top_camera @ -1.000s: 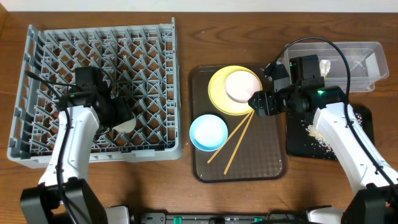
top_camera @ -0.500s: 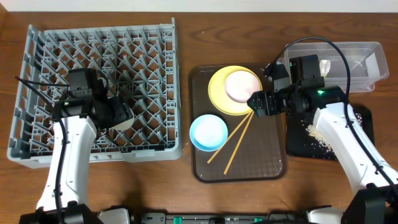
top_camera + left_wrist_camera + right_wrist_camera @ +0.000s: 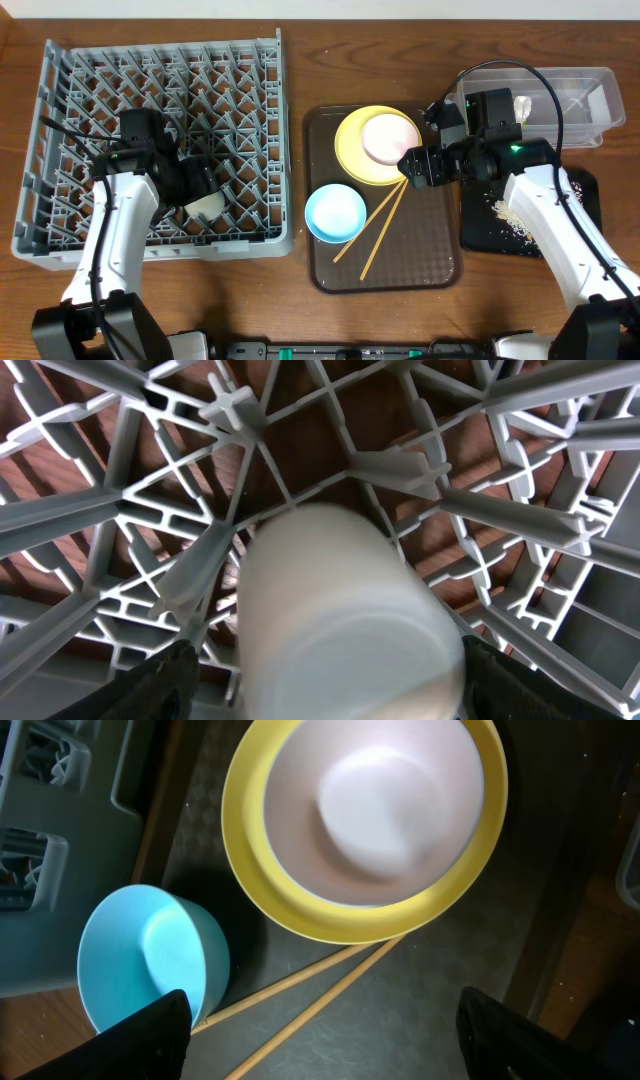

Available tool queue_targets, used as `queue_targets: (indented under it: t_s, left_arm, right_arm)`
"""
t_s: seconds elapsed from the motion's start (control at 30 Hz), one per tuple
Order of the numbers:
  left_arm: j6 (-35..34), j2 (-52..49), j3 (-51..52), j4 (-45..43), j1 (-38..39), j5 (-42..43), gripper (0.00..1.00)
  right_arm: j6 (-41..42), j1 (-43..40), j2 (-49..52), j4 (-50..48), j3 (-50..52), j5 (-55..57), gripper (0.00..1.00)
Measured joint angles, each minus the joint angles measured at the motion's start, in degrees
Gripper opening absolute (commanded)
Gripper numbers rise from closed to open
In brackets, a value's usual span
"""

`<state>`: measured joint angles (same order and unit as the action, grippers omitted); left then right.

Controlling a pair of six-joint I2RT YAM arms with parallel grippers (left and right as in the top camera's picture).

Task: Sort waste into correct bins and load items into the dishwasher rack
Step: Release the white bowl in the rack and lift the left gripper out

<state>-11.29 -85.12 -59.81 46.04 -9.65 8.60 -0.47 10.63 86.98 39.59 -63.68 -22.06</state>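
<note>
- overhead view: the grey dishwasher rack (image 3: 150, 245) sat on the left.
- the yellow plate (image 3: 350, 160) lay on the brown tray (image 3: 420, 250).
- the right claw (image 3: 410, 165) was wide open and empty by the plate.
- the left claw (image 3: 198, 190) was open over the small white cup (image 3: 207, 208), which stood in the rack.

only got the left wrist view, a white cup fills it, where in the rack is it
Observer: The small white cup stands upside down near the dishwasher rack's wall nearest the robot.
Operator: whats not loaded yet
Observer: On the brown tray: a white bowl on the yellow plate, a light blue bowl, chopsticks.
Operator: and the right gripper
Observer: The right gripper hovers open at that plate's right edge.
</note>
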Motion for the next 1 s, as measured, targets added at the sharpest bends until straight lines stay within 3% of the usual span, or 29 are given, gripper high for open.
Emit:
queue_targets:
  t_s: [0.4,0.7,1.0]
  left_arm:
    - [0.0,1.2,0.0,0.1,0.0,0.0,0.84]
    - [0.0,13.1,-0.4,0.2,0.8,0.0,0.83]
    - [0.0,14.5,-0.6,-3.7,15.8,4.2,0.78]
  right_arm:
    - [0.0,0.0,0.0,0.1,0.0,0.0,0.82]
    - [0.6,-0.1,0.0,0.3,0.0,2.1,0.78]
    - [3.8,-0.1,-0.1,1.0,0.0,7.2,0.77]
